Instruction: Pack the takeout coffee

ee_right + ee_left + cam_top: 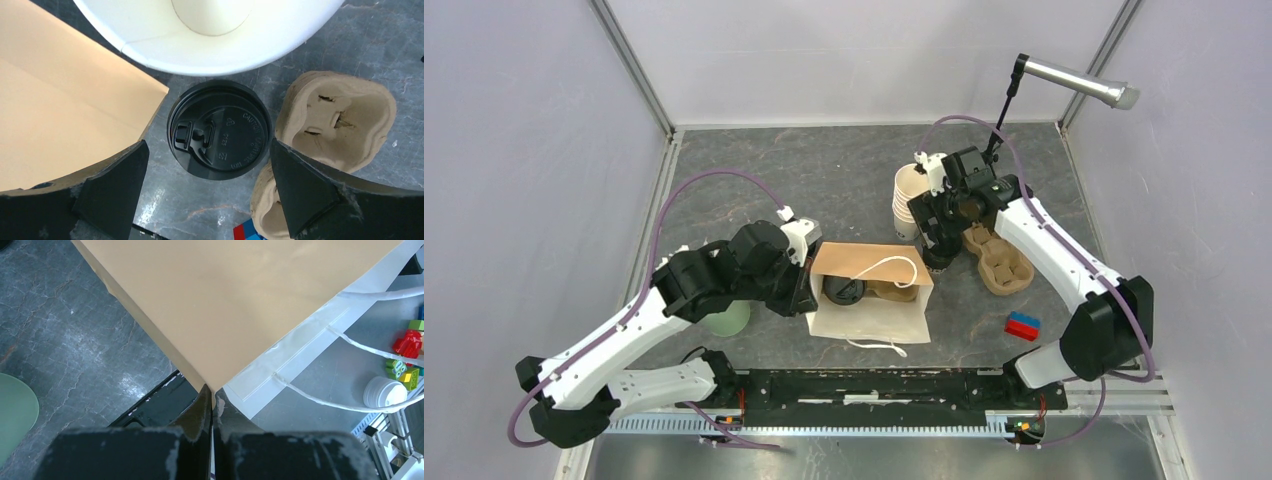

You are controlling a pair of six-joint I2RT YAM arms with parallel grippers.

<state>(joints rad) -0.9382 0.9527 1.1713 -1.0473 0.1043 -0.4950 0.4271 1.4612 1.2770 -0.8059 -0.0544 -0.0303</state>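
Right gripper [206,150] spread wide over a takeout coffee cup [220,135] with a round black plastic lid; left gripper [212,395] pinching the tan paper bag [225,300].
The cup stands upright on the grey marbled table [200,210] just right of the bag, between it and the brown moulded-pulp cup tray [340,115]. Its lid sits between the right fingers, touching neither. The stack of lidless white cups [210,30] is just behind it. Left fingers are pressed together on the bag's left rim. A second black lid [844,290] shows inside the bag's mouth.
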